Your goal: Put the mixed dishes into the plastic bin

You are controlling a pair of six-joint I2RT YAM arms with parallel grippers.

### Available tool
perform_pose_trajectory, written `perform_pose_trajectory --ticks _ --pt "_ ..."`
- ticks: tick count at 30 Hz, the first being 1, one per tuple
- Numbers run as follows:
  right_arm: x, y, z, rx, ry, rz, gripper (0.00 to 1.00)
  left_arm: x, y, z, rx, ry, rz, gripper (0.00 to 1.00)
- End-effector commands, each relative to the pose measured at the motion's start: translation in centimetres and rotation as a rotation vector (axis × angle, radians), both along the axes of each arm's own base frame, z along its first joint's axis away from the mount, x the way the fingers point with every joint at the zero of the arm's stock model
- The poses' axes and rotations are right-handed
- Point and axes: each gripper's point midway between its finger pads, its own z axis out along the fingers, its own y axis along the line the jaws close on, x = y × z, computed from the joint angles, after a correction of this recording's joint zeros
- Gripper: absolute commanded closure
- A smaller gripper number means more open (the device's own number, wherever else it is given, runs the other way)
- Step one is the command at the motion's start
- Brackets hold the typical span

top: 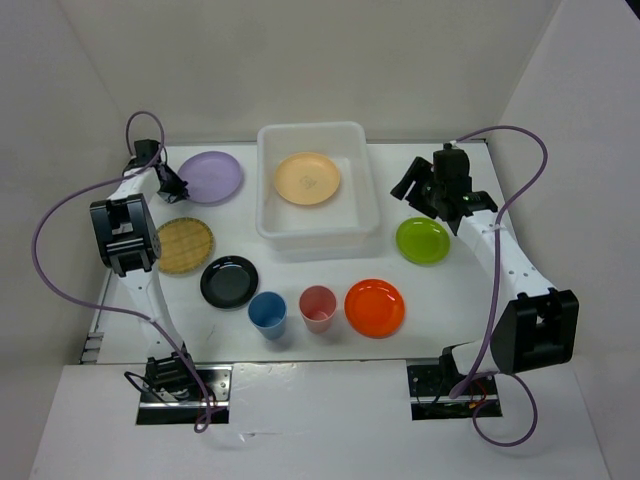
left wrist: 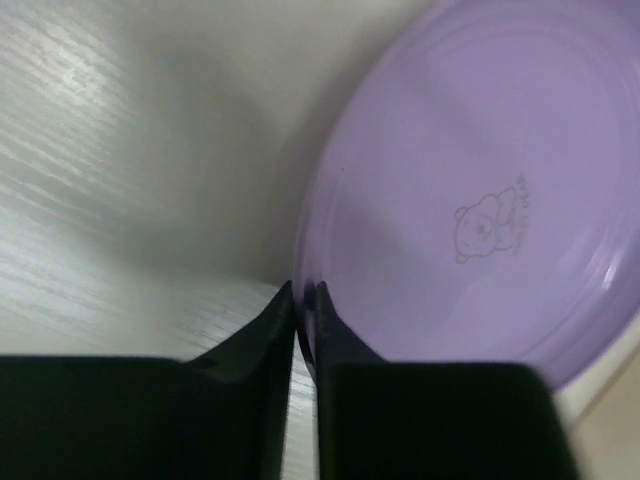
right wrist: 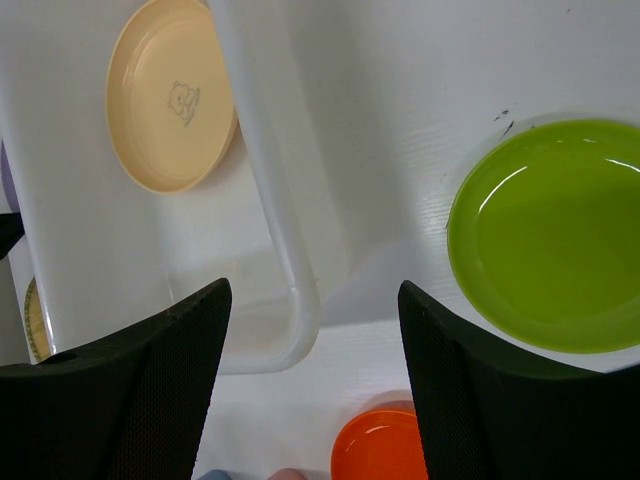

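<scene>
The white plastic bin [top: 268,222] stands at the back centre with the peach plate [top: 308,178] lying in it. My left gripper [top: 172,185] is shut on the left rim of the lilac plate [left wrist: 480,180], which lies left of the bin [top: 212,176]. My right gripper [top: 415,185] is open and empty, hovering between the bin's right wall [right wrist: 270,180] and the lime green plate [top: 422,240]. The tan woven plate [top: 184,245], black plate [top: 229,281], blue cup [top: 267,313], pink-red cup [top: 318,306] and orange plate [top: 374,307] sit on the table in front.
White walls close in the table at the back and both sides. The right wrist view shows the peach plate [right wrist: 170,95], lime plate [right wrist: 550,235] and orange plate [right wrist: 385,450]. Purple cables loop beside both arms.
</scene>
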Motion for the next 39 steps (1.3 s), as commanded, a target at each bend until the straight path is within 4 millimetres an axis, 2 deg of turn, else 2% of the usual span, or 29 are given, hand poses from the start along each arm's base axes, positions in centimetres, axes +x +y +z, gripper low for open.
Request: perform_pose_trajectory --ticks 1,2,3,4,6,7,9,10,12,13,14,15,17,18,19,20,22,23,24,25,26,28,29,31,32,33,34,35,39 --pt "0.9 -0.1 3.0 0.009 -0.083 -0.005 0.27 0.5 0.8 0.2 0.034 0.001 -0.015 0.95" --pt "0.9 -0.1 3.0 0.009 -0.083 -0.005 0.27 0.5 0.8 0.2 0.034 0.001 -0.015 1.00" --pt "0.7 -0.1 3.4 0.011 -0.092 -0.005 0.27 0.2 0.7 -0.5 0.032 0.009 -0.015 1.00" --pt "0.7 -0.1 3.4 0.011 -0.092 -0.005 0.27 0.3 0.7 1.2 0.042 -0.026 -0.015 1.00" --pt "0.5 -0.1 3.6 0.011 -0.094 -0.005 0.27 -0.1 0.6 2.2 0.045 -0.060 -0.006 1.00" --pt "0.5 -0.3 3.6 0.006 -0.094 -0.013 0.27 0.0 0.5 5.2 0.052 -0.120 0.008 1.00" --pt "0.2 -0.3 3.7 -0.002 -0.094 -0.008 0.27 -0.2 0.8 8.4 0.075 -0.174 0.030 1.00" --pt "0.2 -0.3 3.7 -0.002 -0.094 -0.008 0.27 -0.4 0.8 12.2 0.093 -0.241 0.031 1.00" --pt "0.0 -0.5 4.4 -0.004 -0.115 -0.015 0.27 -0.9 0.6 16.1 0.110 -0.302 0.032 1.00" --pt "0.0 -0.5 4.5 -0.004 -0.115 -0.016 0.27 -1.5 0.2 19.7 0.119 -0.371 0.022 1.00" --pt "-0.2 -0.6 4.4 -0.004 -0.116 -0.016 0.27 -1.9 -0.2 22.0 0.118 -0.413 0.010 1.00" --pt "-0.4 -0.6 4.8 -0.002 -0.125 -0.016 0.27 -2.5 -1.5 25.4 0.093 -0.492 -0.030 1.00" --pt "-0.6 -0.6 4.7 -0.002 -0.124 -0.016 0.27 -2.7 -4.8 29.3 0.045 -0.592 -0.131 1.00" --pt "-0.7 -0.8 4.3 -0.002 -0.114 -0.029 0.27 -2.9 -7.1 30.8 -0.007 -0.629 -0.206 1.00" --pt "-0.7 -0.8 4.2 -0.002 -0.114 -0.030 0.27 -3.1 -10.6 31.5 -0.038 -0.630 -0.280 1.00" --pt "-0.8 -0.8 4.6 -0.001 -0.123 -0.030 0.27 -2.3 -12.3 31.9 -0.027 -0.634 -0.334 1.00" --pt "-0.7 -0.8 4.4 0.008 -0.123 -0.036 0.27 -1.9 -15.8 31.0 -0.022 -0.591 -0.400 1.00" --pt "-0.8 -0.6 4.4 0.013 -0.123 -0.028 0.27 -1.8 -19.1 30.4 -0.029 -0.577 -0.460 1.00" --pt "-1.0 -0.6 4.3 0.021 -0.120 -0.033 0.27 -1.0 -20.3 28.8 -0.027 -0.547 -0.469 1.00" --pt "-0.9 -0.6 4.5 0.022 -0.129 -0.033 0.27 -0.7 -21.9 28.8 -0.035 -0.550 -0.497 1.00" --pt "-1.0 -0.6 4.1 0.021 -0.120 -0.033 0.27 -0.3 -24.4 26.8 -0.054 -0.507 -0.540 1.00" --pt "-1.3 -0.7 4.0 0.021 -0.120 -0.033 0.27 0.5 -26.1 25.4 -0.044 -0.477 -0.552 1.00" --pt "-1.4 -0.7 3.5 0.019 -0.109 -0.033 0.27 1.4 -28.0 24.6 -0.046 -0.467 -0.576 1.00" --pt "-1.4 -0.7 3.5 0.019 -0.109 -0.033 0.27 1.9 -29.3 23.2 -0.047 -0.428 -0.591 1.00" --pt "-1.3 -1.0 3.5 0.018 -0.109 -0.042 0.27 2.7 -30.0 21.1 -0.041 -0.389 -0.591 1.00" --pt "-1.4 -1.2 3.8 0.015 -0.119 -0.050 0.27 2.9 -31.0 21.5 -0.034 -0.400 -0.601 1.00" --pt "-1.4 -1.2 3.8 0.015 -0.119 -0.050 0.27 3.4 -30.6 19.7 -0.014 -0.358 -0.579 1.00" --pt "-1.5 -1.2 3.4 0.013 -0.110 -0.050 0.27 3.3 -31.3 18.8 -0.009 -0.343 -0.586 1.00" --pt "-1.8 -1.3 3.4 0.014 -0.112 -0.050 0.27 3.7 -31.5 15.7 -0.003 -0.277 -0.561 1.00"
